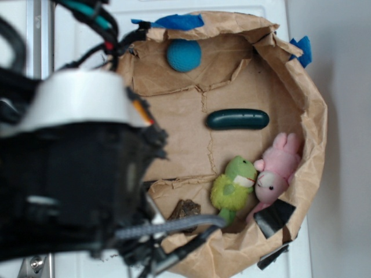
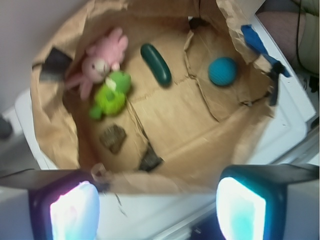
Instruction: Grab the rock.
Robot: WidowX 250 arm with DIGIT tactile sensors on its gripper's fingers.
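Exterior view: grab not started. The rock [image 1: 184, 209] sits low centre in the frame, on the floor of the crumpled paper bag [image 1: 301, 87], just left of the green frog [image 1: 233, 186] and clear of it by a small gap. The arm [image 1: 75, 174] fills the left half of the frame and a braided cable [image 1: 174, 227] crosses the lower edge of the rock, so part of it is hidden. The fingers themselves can't be made out here. The pink bunny [image 1: 275, 171] leans against the frog at right, the dark green oblong [image 1: 237, 119] lies mid-frame, and the blue ball [image 1: 184, 55] is at the top; the last two are well apart from the rock.

Wrist view: fingers [image 2: 157, 207] at the bottom corners of the frame, spread wide, nothing between them. The rock [image 2: 113, 138] is left of centre, well above the fingers in the frame, untouched. Frog [image 2: 112, 96] directly above it in the frame, near. A black tape patch [image 2: 149, 160] sits lower right of the rock, close by. The bag's near wall rises between the fingers and the rock.

Left to do, as I read it: clear the bag's near edge, line up over the rock, descend, close. Room is tightest on the frog side and toward the near wall; the paper floor to the right of the rock is open.
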